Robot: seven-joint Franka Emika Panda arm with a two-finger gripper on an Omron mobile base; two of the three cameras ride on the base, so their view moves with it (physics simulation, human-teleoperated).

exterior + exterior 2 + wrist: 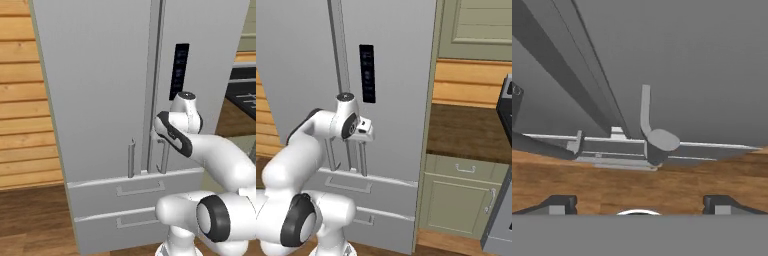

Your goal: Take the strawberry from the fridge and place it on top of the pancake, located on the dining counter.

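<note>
At the bottom of the hand view your gripper (639, 204) stood with its jaws spread wide, holding nothing, aimed at the upper end of a bar handle (646, 117) on the fridge (702, 70). In the left base view that fridge (100, 90) filled the centre, doors shut, its two handles running upright beside the middle seam. Below them you had two closed drawers (135, 202). Wooden floor (30, 220) lay at lower left, plank wall (20, 100) at left; green cabinets (461, 200) sat right of the fridge in the right base view.
</note>
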